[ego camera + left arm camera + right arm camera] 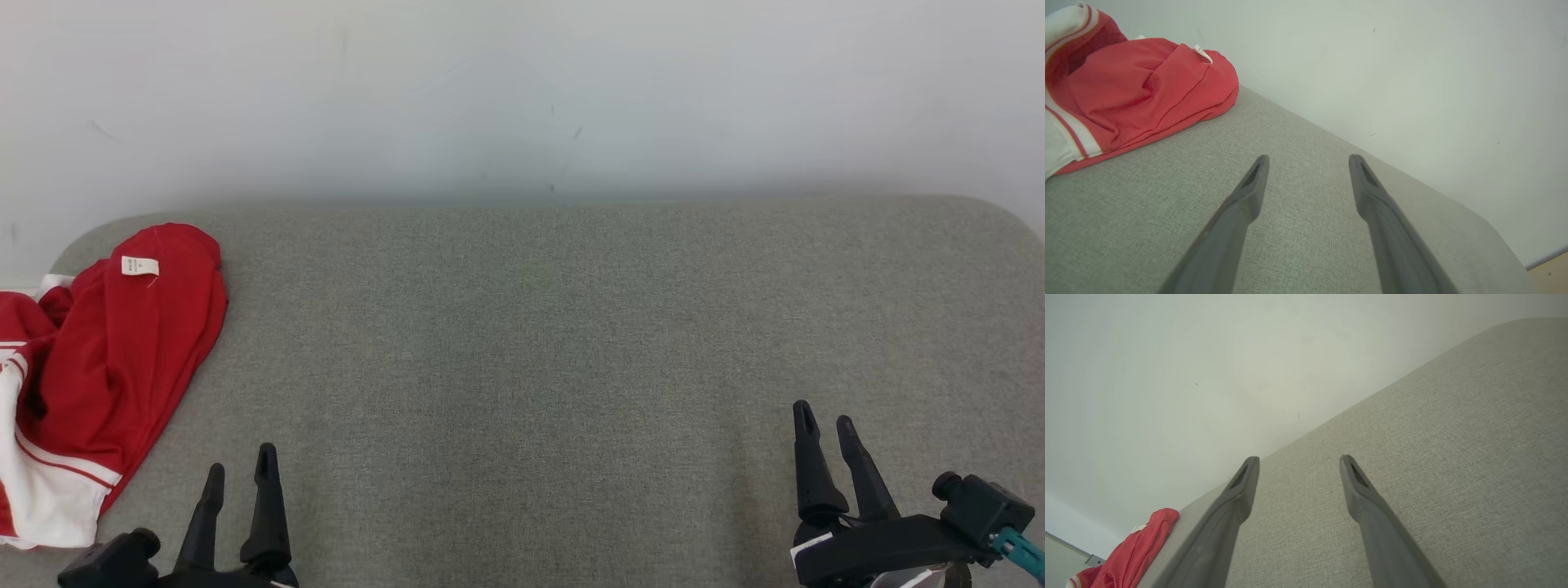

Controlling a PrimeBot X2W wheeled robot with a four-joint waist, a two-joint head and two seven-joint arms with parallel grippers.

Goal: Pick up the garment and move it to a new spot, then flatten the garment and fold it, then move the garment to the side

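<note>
While garment [122,351] lies bunched far left, left tool [241,459] spread, empty; right tool [824,413] likewise

We see a red garment [122,359] with white panels edged in thin red stripes and a small white label [140,265], on a desk [531,367] of mottled grey-green weave. The wall [522,98] is off-white. The left end effector [241,460] and right end effector [823,413] are black, the right carrying a teal fitting [1019,549].
</note>
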